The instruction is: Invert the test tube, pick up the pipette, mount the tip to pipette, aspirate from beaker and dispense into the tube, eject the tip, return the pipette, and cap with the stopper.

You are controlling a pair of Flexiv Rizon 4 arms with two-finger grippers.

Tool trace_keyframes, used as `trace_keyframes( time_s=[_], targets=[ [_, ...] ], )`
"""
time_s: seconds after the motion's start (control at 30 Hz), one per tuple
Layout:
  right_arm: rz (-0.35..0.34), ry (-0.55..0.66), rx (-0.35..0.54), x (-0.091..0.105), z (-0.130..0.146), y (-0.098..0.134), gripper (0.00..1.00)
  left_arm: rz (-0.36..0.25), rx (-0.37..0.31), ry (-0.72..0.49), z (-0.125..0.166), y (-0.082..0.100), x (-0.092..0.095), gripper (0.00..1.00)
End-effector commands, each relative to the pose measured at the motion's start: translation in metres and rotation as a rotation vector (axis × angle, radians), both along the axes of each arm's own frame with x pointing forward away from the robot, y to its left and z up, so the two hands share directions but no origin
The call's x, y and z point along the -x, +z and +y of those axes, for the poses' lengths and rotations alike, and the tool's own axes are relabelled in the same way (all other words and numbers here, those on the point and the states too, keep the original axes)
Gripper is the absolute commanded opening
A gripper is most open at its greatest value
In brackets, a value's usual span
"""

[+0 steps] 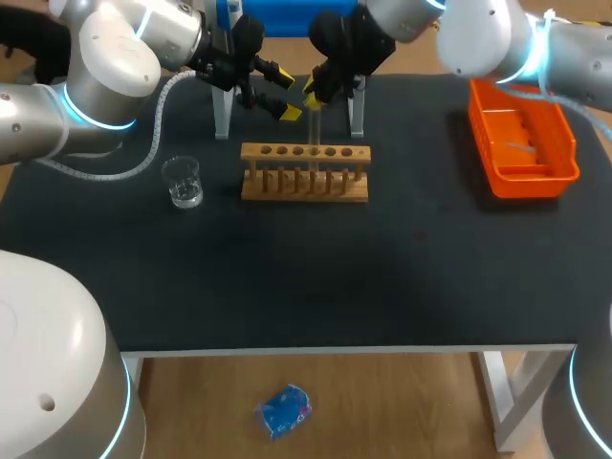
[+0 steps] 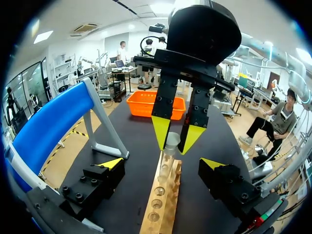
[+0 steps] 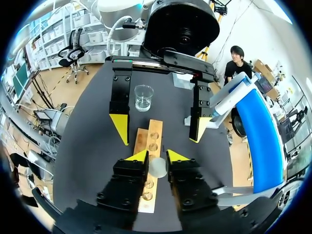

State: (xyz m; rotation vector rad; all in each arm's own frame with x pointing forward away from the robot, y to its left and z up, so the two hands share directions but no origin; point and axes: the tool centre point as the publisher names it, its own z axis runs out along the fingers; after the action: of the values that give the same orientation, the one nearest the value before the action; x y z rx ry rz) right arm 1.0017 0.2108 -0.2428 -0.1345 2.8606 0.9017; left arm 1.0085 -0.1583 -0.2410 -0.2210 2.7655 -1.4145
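A clear test tube (image 1: 313,142) stands upright in a hole of the wooden rack (image 1: 304,187) at the table's middle back. My right gripper (image 1: 311,96) hangs over it from behind, its yellow tips pressed on the tube's top end from both sides; the right wrist view shows that round end (image 3: 157,167) between its fingers (image 3: 138,157). My left gripper (image 1: 287,96) stands open just left of the tube, level with its top, holding nothing. From the left wrist view the tube (image 2: 170,146) rises between the right gripper's tips. A glass beaker (image 1: 182,182) sits left of the rack.
An orange tray (image 1: 521,143) lies at the table's right back. A blue stand on grey legs (image 1: 225,105) rises right behind the rack, close to both grippers. The rack's other holes (image 2: 157,204) are vacant.
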Motion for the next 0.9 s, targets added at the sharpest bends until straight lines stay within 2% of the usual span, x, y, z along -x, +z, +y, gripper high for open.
trace_keyframes(
  time_s=[0.03, 0.27, 0.67, 0.7, 0.73, 0.77, 0.8, 0.9],
  targets=[
    [-0.005, 0.01, -0.024, 0.0, -0.001, -0.005, 1.0, 0.004, -0.004, -0.004, 0.0, 0.001, -0.001, 1.0],
    [-0.016, 0.008, -0.061, 0.005, -0.004, 0.002, 1.0, 0.004, -0.004, -0.004, 0.0, 0.001, -0.001, 1.0],
    [-0.04, 0.033, -0.309, 0.013, -0.005, 0.033, 1.0, 0.004, -0.004, -0.004, 0.0, 0.001, -0.001, 1.0],
    [-0.036, 0.031, -0.339, 0.013, -0.006, 0.034, 0.59, 0.004, -0.004, -0.004, 0.0, 0.001, -0.001, 1.0],
    [-0.036, 0.034, -0.352, 0.013, -0.006, 0.034, 0.37, 0.004, -0.004, -0.004, 0.0, 0.001, -0.001, 1.0],
    [-0.031, 0.031, -0.382, 0.013, -0.006, 0.035, 0.06, 0.004, -0.004, -0.004, 0.0, 0.001, -0.001, 1.0],
    [-0.029, 0.034, -0.412, 0.013, -0.006, 0.035, 0.0, 0.004, -0.004, -0.004, 0.0, 0.001, -0.001, 1.0],
    [-0.024, 0.058, -0.487, 0.013, -0.006, 0.036, 0.0, 0.004, -0.004, -0.004, 0.0, 0.001, -0.001, 1.0]
  ],
)
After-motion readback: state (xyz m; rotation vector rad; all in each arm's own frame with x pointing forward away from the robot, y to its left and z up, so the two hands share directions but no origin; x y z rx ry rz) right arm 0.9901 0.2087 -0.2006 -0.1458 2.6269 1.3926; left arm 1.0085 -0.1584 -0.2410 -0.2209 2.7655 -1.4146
